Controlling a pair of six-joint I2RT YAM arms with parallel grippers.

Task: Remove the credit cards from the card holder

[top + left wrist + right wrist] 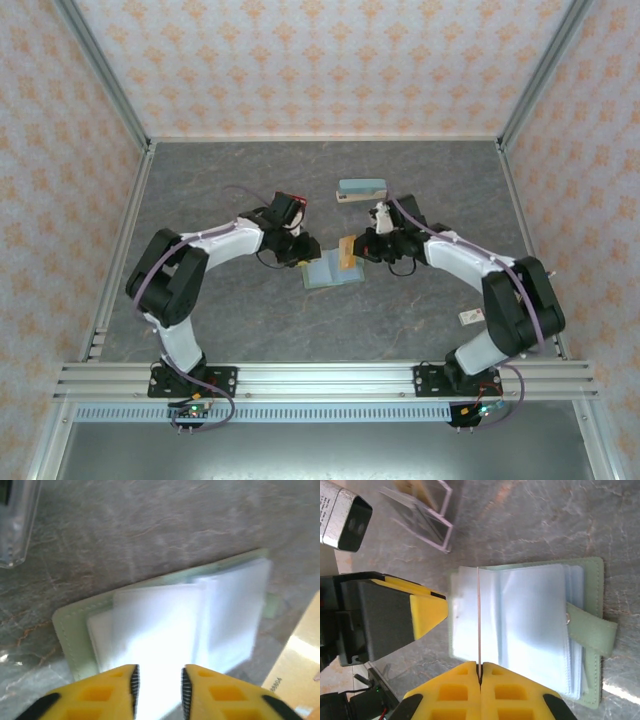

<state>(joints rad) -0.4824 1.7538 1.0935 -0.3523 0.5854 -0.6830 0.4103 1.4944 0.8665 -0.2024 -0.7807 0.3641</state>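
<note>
One credit card [479,610], edge-on at the right wrist, was pinched by the right fingers [481,670]; left fingers [134,680] were parted narrowly over the card holder [67,627], ringed by open worktop [150,520].

TWO-ARM RIG: The left arm [200,250] and the right arm [470,262] wear smooth white shells between bulky black joints, with purple cables [240,190] looping along each. Black base plates [190,380] anchor both, small green circuit boards [192,409] below them. The left gripper [159,680] and right gripper [480,672] have bright yellow fingers [107,692] moulded with square pockets and faced with black ribbed pads [134,690].
</note>
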